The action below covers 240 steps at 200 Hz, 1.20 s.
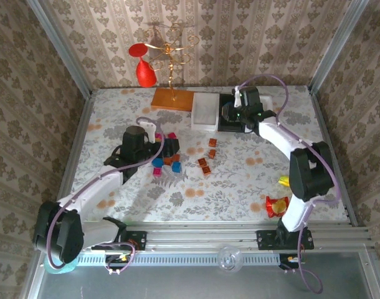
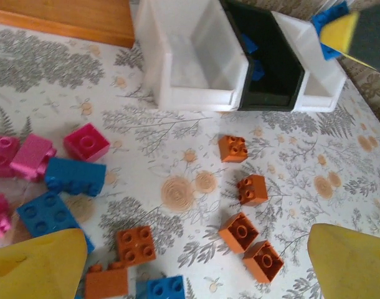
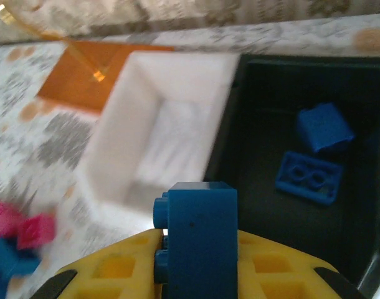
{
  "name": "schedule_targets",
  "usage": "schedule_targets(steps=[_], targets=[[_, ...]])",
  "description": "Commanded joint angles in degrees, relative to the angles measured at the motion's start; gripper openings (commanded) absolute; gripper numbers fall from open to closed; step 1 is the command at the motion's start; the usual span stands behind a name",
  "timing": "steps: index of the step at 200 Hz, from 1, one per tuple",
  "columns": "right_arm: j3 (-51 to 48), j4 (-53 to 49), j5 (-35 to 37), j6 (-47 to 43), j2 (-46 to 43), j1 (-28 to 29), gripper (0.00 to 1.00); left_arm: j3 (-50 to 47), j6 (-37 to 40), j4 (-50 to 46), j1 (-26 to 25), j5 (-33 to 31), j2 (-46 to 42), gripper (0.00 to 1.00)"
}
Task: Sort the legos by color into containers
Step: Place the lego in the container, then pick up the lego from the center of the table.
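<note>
Gripping a blue brick, right end effector overlooks black tray with two blues; left end effector gapes.

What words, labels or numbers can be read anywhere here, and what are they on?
No text can be read.
On the red-and-yellow snack packet: print too small to read.
On the blue plastic brick close to the right wrist camera: studs blurred, no lettering legible.
</note>
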Motion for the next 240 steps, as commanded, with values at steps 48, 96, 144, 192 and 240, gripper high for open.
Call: schedule_targets(steps=[48, 96, 144, 192, 240], targets=[[20.56, -4.89, 5.30, 3.96, 20.41, -1.95, 0.28, 2.40, 0.06, -0.85, -3.89, -3.72, 0.17, 0.93], [22.76, -5.19, 5.22, 2.73, 19.58, -2.46, 0.45, 0.83, 1.05, -2.02, -4.08, -6.74, -1.32, 0.94], [1.38, 5.59, 0.41, 1.29, 3.28, -1.73, 0.55, -1.42, 3.19, -5.13, -1.06, -7.03, -2.05, 0.94], [-18.59, 9.51, -5.34, -6.69, -11.01, 9.61, 0.71, -3.57, 4.90, -10.81, 1.26, -8.06, -2.08, 0.93], [-22.58, 9.27, -8.73, -17.64, -10.52, 22.97, 0.87, -10.68, -0.75, -6.03, 11.78, -2.64, -6.45, 0.93]])
